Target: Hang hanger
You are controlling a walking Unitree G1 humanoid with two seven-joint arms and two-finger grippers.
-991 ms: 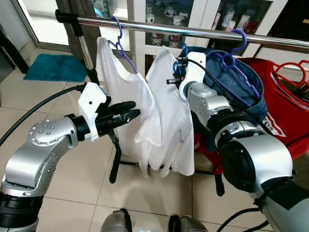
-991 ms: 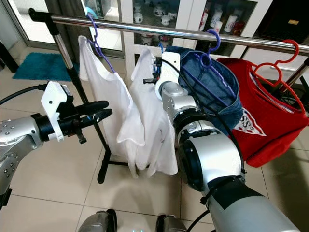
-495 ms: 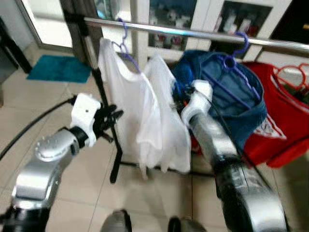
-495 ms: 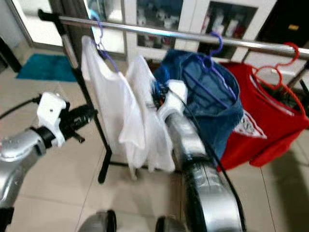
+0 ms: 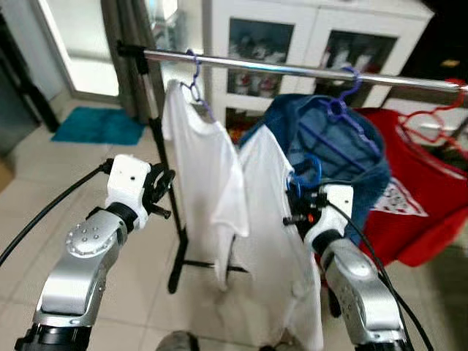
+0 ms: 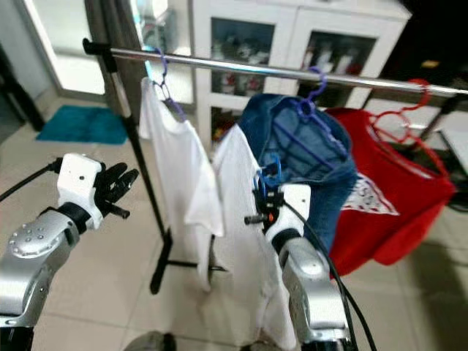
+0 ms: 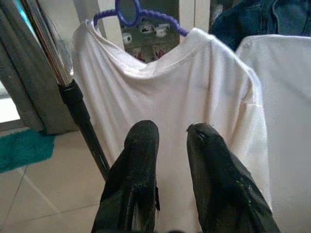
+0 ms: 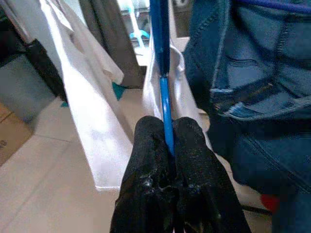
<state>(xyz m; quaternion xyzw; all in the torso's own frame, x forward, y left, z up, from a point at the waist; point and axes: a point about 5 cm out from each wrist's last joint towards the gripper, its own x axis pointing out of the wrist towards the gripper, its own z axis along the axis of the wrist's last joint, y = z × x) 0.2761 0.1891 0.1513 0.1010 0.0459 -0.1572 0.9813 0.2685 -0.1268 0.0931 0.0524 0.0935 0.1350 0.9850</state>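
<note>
Right gripper (image 8: 167, 145) lower now, pinching blue hanger (image 8: 163, 82).

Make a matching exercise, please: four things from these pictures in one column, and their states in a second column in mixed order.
Things:
1. right gripper
2. left gripper
3. red shirt
4. blue hanger

States:
A. hanging on the rail by a red hanger
B. open, pointing at a white shirt
C. off the rail, carrying a white shirt
D. shut on a thin blue rod

Pairs: 1-D, 2-B, 3-A, 4-C
</note>
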